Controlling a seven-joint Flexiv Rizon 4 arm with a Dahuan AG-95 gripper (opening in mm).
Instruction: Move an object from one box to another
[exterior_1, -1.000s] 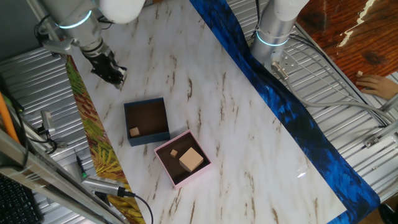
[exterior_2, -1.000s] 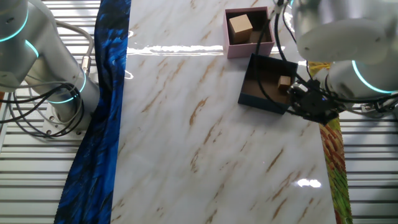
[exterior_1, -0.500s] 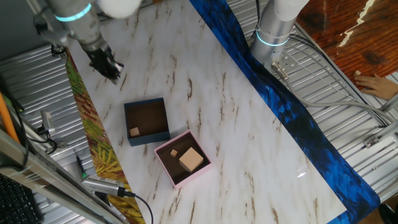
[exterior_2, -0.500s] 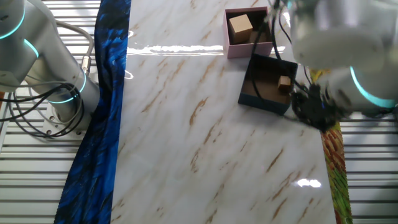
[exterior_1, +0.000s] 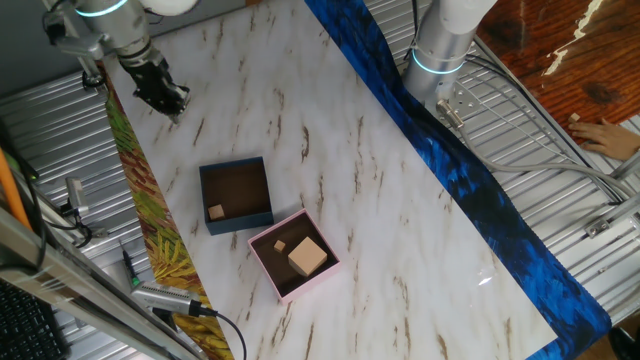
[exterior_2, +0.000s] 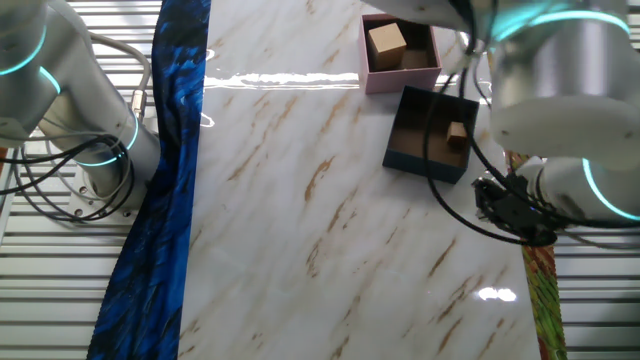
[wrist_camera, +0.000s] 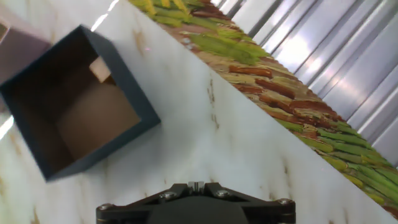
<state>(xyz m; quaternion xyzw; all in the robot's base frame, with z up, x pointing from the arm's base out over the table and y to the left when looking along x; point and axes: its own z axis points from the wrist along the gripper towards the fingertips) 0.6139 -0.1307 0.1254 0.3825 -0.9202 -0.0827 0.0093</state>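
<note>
The dark navy-blue box (exterior_1: 236, 195) sits on the marble table with a small wooden cube (exterior_1: 215, 211) in its near-left corner. It also shows in the other fixed view (exterior_2: 430, 135) and the hand view (wrist_camera: 74, 102), with the cube (wrist_camera: 99, 68) inside. The pale pink box (exterior_1: 293, 255) touches its corner and holds a large wooden block (exterior_1: 307, 257) and a small cube (exterior_1: 281, 245). My gripper (exterior_1: 160, 92) is shut and empty. It hangs over the table's edge, well away from both boxes; its fingertips (wrist_camera: 196, 185) meet.
A leaf-patterned strip (exterior_1: 150, 230) runs along the table edge below my gripper. A blue cloth strip (exterior_1: 450, 170) lines the opposite edge, with a second arm's base (exterior_1: 440, 50) behind it. A person's hand (exterior_1: 605, 135) rests at far right. Metal slats surround the table.
My gripper has moved away from the navy box, up and left along the leaf-patterned edge in one fixed view. The boxes and blocks have not moved.
</note>
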